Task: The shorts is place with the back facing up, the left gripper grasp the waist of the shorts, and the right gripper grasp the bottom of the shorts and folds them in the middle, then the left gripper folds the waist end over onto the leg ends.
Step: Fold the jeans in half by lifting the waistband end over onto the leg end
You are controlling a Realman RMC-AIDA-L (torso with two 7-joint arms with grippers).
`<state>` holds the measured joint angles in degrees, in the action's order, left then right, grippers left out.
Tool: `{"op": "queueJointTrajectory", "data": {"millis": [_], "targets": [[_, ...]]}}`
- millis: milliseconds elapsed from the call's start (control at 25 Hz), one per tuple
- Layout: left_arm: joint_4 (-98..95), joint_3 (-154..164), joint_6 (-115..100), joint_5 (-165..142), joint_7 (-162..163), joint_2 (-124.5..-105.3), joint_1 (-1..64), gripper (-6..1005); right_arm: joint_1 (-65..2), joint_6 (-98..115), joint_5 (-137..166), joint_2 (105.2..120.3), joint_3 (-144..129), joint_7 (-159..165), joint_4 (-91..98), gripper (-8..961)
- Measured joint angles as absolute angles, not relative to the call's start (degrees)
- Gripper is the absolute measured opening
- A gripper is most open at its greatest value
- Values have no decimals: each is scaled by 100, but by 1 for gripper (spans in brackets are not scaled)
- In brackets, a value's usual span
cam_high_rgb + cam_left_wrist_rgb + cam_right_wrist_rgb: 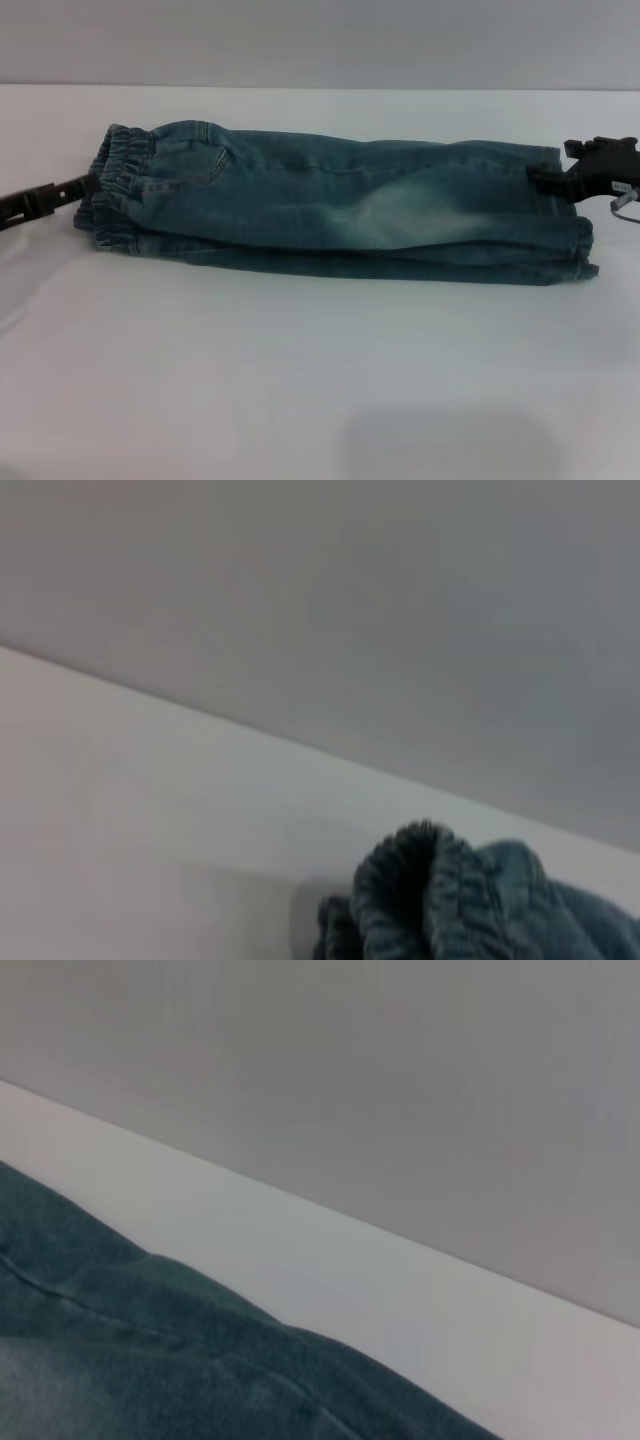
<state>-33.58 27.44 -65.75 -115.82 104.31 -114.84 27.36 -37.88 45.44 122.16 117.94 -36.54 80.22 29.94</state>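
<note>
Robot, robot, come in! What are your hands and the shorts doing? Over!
Left gripper at the waist. Right gripper at the leg ends. Shorts folded lengthwise, flat on table. Nothing in the way.

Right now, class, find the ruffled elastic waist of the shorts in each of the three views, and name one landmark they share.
Head view: the waist is at the left end of the folded shorts, where the left gripper meets it.
Left wrist view: the waist rises close up at the bottom edge.
Right wrist view: not in it; only smooth denim shows.
Shared landmark: the white table meeting the grey wall.
</note>
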Motion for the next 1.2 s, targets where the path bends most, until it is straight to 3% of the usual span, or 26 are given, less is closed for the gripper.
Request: {"op": "queueJointTrajectory", "data": {"millis": [280,600,1200], "targets": [[-3357,2937,-6713,-11607,9716,-11498,2577,839,-3788,4543,12216,11811,-3674,8022,2974,651],[-3365,2989,-6394,-11591,8717,-11715,2514,838,-3788,4561,12216,11828,-3674,8052,2956,652],[-3095,3006,-5626,-11604,8233,-11760,2659,828,-3774,4710,12091,11830,-3613,8057,2908,651]]}}
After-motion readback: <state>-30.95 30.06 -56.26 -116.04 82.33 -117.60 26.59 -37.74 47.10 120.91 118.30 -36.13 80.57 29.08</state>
